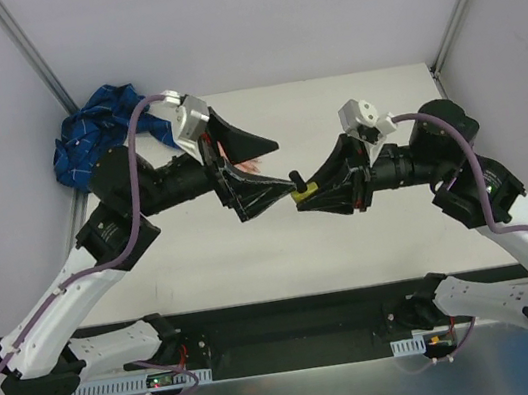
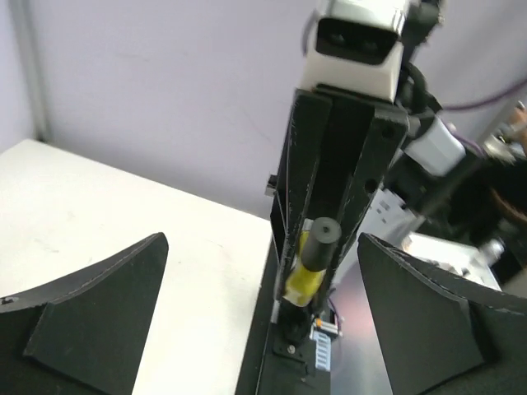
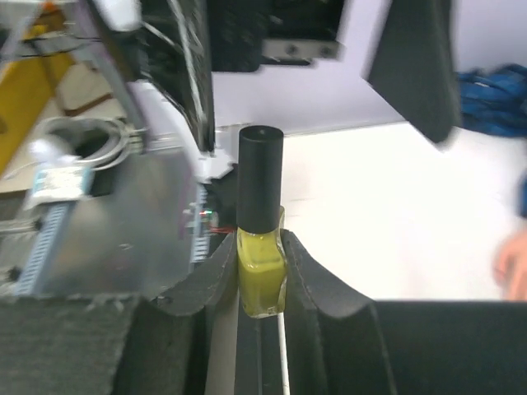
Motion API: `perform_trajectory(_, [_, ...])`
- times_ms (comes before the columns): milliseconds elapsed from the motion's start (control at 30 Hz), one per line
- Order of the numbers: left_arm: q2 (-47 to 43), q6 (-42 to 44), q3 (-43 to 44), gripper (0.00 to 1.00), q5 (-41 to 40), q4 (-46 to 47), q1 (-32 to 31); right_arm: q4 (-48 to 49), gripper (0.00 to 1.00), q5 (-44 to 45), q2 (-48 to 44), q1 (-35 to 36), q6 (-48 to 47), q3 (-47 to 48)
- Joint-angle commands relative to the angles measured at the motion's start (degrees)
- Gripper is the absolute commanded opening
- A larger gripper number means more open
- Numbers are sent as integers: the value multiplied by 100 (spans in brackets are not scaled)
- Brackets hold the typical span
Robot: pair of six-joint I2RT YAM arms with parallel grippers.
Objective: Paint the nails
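My right gripper (image 1: 301, 197) is shut on a small yellow nail polish bottle (image 3: 261, 276) with a black cap (image 3: 260, 177), held above the table with the cap pointing at my left gripper. My left gripper (image 1: 284, 164) is open, its jaws spread on either side of the cap (image 2: 319, 240) without touching it. The bottle (image 2: 301, 278) shows between the right gripper's fingers (image 2: 362, 173). The mannequin hand is mostly hidden behind my left gripper. Only its pinkish fingers (image 1: 252, 165) and blue plaid sleeve (image 1: 91, 135) show. The nails themselves are too small to make out.
The white table (image 1: 253, 250) lies below both grippers. Grey walls and metal frame posts (image 1: 32, 54) close in the back and sides. The sleeve (image 3: 494, 99) and a blurred flesh-coloured patch (image 3: 515, 265) sit at the right in the right wrist view.
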Motion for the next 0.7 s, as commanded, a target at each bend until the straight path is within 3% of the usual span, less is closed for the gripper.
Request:
perform_trajectory(0, [-186,-194,-18,96,-1516,-70,28,-361,0,1613,-13,42,-474,237])
perform_trajectory(133, [-20,-511,-36,95,-1878,-79,10,-396,0,2790,57,419,-632,246])
perform_trajectory(367, [279,-476,87,91,-2010,-114,-122,-431,0,3724,101,824,-773,263])
perform_trajectory(567, [429,-528,105,76,-2010,-299,-174,-369,0,3988,92,912,-765,237])
perform_trajectory(667, [473,-529,149,63,-1940,-352,-192,-361,0,3997,118,930,-765,246])
